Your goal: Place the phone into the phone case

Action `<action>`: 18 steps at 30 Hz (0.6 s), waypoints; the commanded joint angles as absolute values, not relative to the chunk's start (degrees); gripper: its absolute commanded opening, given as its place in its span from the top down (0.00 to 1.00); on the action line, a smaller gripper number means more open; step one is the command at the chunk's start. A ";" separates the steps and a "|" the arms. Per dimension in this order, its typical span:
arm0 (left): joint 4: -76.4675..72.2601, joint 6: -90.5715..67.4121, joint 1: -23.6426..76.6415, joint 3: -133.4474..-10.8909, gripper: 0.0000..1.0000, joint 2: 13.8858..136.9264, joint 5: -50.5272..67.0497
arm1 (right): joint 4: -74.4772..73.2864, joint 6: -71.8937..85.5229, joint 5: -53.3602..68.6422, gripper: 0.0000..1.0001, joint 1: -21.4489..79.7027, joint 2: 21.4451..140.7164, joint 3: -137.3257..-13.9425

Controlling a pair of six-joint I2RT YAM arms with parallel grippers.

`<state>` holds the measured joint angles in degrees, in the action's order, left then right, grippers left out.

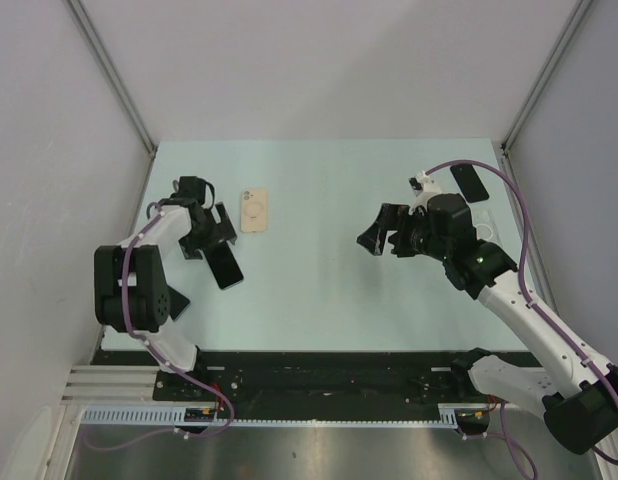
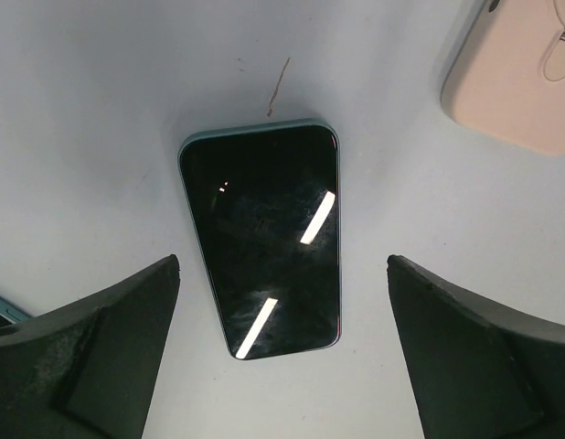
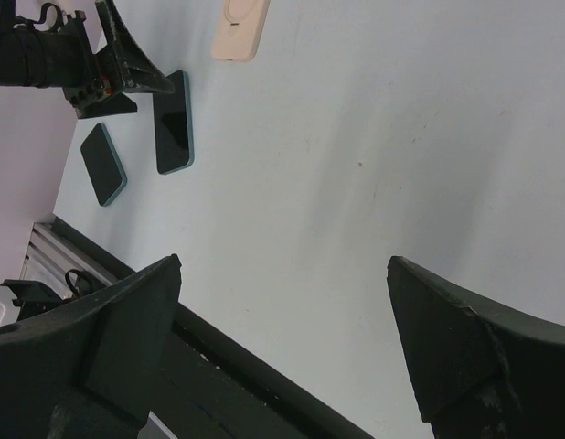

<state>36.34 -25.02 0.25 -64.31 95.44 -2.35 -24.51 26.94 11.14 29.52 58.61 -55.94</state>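
The fingers [image 2: 100, 357] of the left gripper [image 2: 282, 267] are spread wide apart and nothing is held between them. The phone [image 2: 262, 233] is framed in the gap between them. It lies flat on the table [image 1: 329, 300], screen up, with a teal edge showing, just on the near side of the phone case [image 2: 516, 87]. The fingers seem to be above the phone and not touching it, though this cannot be told for certain. The beige case lies flat and empty, close to the phone but apart from it.

The step in hand is judged to be the pickup of the phone. It is done best if the fingers are lowered evenly on either side of the long edges and closed near the middle of its length, so that the phone is lifted level and not tipped. The glossy body is likely to slip under a light pinch.

The right gripper [image 3: 284, 265] hangs well away from the case, its fingers also wide apart and empty. It could be brought to the case to steady it. A second phone [image 3: 104, 163] lies beyond the first, farther from the case, and should not be mistaken for it.
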 commanded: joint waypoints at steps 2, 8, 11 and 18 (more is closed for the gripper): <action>36.82 -24.35 1.05 -65.91 0.00 97.90 -4.04 | -22.50 26.63 12.22 0.00 29.97 57.74 -56.07; 39.02 -25.05 2.11 -67.76 0.00 100.80 -7.55 | -22.59 27.86 11.51 0.01 30.23 57.48 -55.99; 39.20 -25.66 2.46 -67.94 0.01 101.42 -8.00 | -22.85 27.60 12.13 0.01 30.32 57.31 -55.99; 39.29 -26.10 3.43 -68.11 0.07 103.62 -7.47 | -23.38 27.07 11.95 0.01 30.41 56.69 -55.99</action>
<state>38.50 -25.08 2.52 -66.11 102.15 -6.15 -24.56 27.33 11.49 30.17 58.15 -55.92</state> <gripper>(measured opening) 0.946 0.992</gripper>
